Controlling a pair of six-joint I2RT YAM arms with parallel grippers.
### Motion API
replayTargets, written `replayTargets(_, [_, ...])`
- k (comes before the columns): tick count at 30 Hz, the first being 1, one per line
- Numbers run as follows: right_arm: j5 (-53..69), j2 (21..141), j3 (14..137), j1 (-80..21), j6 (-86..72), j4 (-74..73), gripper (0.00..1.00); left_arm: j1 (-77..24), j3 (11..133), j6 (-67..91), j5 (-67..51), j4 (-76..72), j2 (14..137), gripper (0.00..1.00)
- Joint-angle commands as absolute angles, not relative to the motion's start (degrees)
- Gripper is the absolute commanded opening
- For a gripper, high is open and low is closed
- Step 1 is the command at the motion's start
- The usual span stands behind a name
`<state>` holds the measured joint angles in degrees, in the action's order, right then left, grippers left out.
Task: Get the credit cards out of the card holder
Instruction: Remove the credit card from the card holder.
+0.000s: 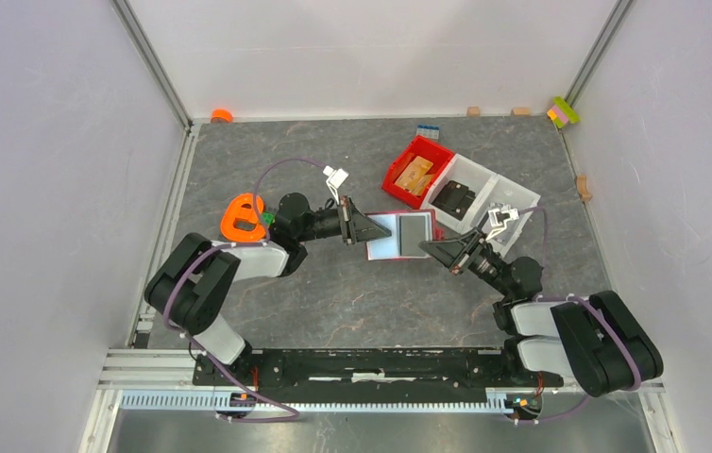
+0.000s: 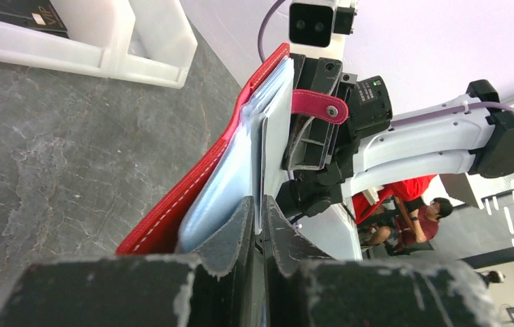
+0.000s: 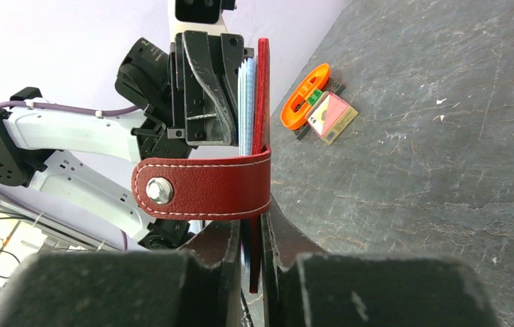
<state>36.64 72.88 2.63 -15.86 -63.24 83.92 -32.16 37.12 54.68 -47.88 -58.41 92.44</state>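
With the left claw (image 2: 257, 212) clenched on a card (image 2: 276, 126) and the right claw (image 3: 253, 235) clenched on the holder (image 3: 263, 95), a tight pocket could drag the holder loose.

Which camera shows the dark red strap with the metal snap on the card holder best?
The right wrist view: the dark red stitched strap with its snap crosses the frame, close and sharp. The left wrist view shows it small. The top view does not resolve it.
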Motion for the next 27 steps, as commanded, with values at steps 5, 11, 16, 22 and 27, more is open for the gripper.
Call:
replayTargets(5, [36.9,74.3,2.6,-15.5,-65.8,94.2,0.00,-32.1,37.8,62.8,-49.8,-68.9,97.9,0.20])
replayTargets(11, [38.0,77.2,3.0,-15.5,-68.5,98.5,0.00,-32.7,37.8,59.1,-49.1,-64.5,95.8,0.36])
replayTargets(16, [38.4,78.3,3.3,-16.1,-69.7,100.4,0.00,-33.3,38.5,57.2,-49.0,-61.6,95.5,0.41])
replayTargets(22, [39.0,79.9,4.4,-17.5,-70.4,101.5,0.00,-34.5,40.5,58.0,-50.7,-61.6,97.9,0.33])
replayTargets(27, [39.3,80.8,4.8,-17.9,-70.7,102.1,0.00,-34.7,40.4,58.7,-51.1,-62.9,98.1,0.29])
